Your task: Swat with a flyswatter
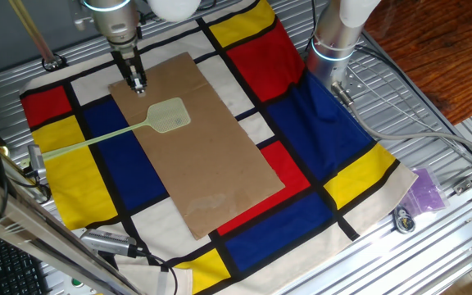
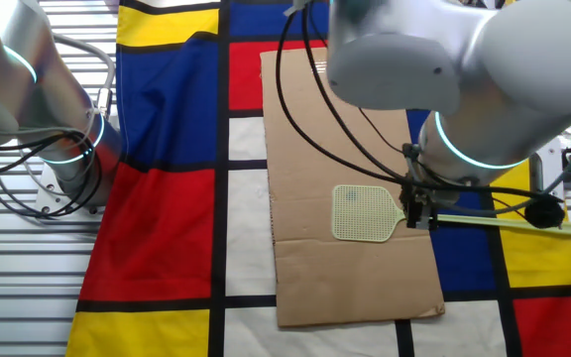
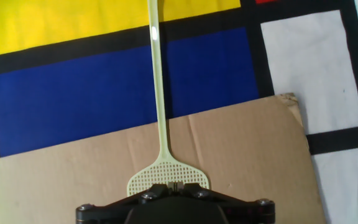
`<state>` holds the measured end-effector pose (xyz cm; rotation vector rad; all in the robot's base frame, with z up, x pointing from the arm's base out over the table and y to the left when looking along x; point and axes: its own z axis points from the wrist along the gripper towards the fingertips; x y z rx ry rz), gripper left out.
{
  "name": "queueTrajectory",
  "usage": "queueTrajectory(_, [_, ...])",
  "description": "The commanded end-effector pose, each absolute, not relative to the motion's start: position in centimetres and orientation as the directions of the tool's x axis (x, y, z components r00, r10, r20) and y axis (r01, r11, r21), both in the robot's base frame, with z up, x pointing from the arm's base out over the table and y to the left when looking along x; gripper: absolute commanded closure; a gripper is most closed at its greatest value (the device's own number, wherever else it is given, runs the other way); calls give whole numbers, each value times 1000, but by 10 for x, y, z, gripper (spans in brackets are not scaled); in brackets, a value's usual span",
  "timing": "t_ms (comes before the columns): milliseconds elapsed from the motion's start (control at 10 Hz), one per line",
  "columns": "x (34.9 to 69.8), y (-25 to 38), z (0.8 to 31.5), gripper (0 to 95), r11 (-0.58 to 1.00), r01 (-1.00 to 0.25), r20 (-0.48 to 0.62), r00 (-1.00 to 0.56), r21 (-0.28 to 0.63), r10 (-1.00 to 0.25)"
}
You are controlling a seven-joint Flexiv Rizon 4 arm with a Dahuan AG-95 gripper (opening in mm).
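Jaws are closed at this moment: in the hand view only the dark base of the gripper [image 3: 174, 208] fills the bottom edge, and nothing appears to be held between them. Just beyond that base, at 12 o'clock in the hand view, lies the flyswatter [image 3: 160, 106], its pale mesh head flat on the brown cardboard sheet [image 3: 241, 155] and its thin handle running straight away over the blue and yellow panels of the checked cloth [image 3: 73, 87]. From one fixed view the gripper [image 1: 138, 82] hangs above the sheet's far corner, at about 10 o'clock from the swatter head [image 1: 169, 115], near it but apart, while the handle stretches toward 8 o'clock across the cloth to the table's edge. By the look of it, the task has barely begun: the swatter is unheld and flat, so reaching the handle, grasping it, lifting it and swatting all remain. Farther off, a second arm's silver base [image 1: 334, 41] stands at the far side of the cloth.
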<state>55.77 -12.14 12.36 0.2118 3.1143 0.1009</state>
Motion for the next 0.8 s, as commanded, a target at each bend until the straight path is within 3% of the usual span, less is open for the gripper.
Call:
queueTrajectory(100, [555, -121, 124, 950, 989, 132, -21, -991, 67, 133])
queueTrajectory(800, [555, -121, 124, 950, 991, 117, -16, -993, 71, 118])
